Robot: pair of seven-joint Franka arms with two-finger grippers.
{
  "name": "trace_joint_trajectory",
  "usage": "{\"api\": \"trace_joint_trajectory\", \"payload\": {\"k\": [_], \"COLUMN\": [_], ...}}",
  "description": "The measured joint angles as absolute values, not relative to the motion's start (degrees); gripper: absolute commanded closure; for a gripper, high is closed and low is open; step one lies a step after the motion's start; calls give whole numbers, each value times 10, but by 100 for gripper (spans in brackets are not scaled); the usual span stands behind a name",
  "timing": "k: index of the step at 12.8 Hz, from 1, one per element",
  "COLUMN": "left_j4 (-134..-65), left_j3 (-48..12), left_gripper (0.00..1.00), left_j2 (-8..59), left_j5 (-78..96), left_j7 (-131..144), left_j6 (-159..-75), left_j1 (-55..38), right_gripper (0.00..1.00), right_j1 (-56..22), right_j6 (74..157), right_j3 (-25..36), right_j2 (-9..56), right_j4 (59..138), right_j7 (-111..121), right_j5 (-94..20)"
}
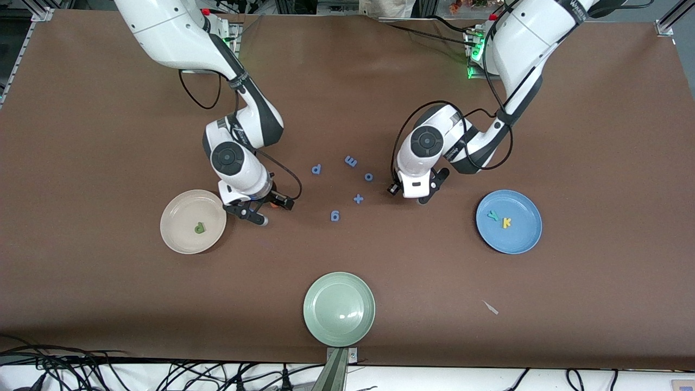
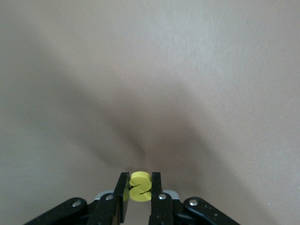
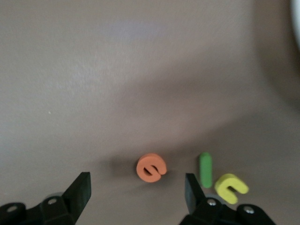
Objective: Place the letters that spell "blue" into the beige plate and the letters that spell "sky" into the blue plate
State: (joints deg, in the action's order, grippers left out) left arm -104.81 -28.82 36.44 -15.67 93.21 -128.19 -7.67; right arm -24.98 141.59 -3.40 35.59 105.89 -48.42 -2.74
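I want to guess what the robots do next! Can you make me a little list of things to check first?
1. Left gripper shut on the yellow s: ok.
2. Blue plate already holds the teal y and yellow k, with bare room for the s: ok.
3. Right gripper open over the orange e: ok.
4. Green l and yellow u beside the e, apart from it: ok.
5. Beige plate holds the dark green d, with bare room: ok.
6. The s lifted off the table: cannot tell.
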Motion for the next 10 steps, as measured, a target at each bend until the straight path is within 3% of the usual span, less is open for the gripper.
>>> {"api": "trace_joint_trajectory", "payload": {"k": [3,10], "left_j4": [-983,-907], "left_j3": [-292,-291], "left_gripper": [100,100], "left_j2": [346,321], "left_j5": [-157,-157], "left_j7": [853,618], "left_j6": [-1150,-987], "left_j1": [-75,-13], "right_gripper": [11,15], "right_j1": [-254,-254], "right_j6": [1417,1417], "right_j3": [-34,-31], "right_j2": [367,367], "right_j4": [1061,1065], "right_j7": [-487,-485], "right_j5": [-27,-27]}}
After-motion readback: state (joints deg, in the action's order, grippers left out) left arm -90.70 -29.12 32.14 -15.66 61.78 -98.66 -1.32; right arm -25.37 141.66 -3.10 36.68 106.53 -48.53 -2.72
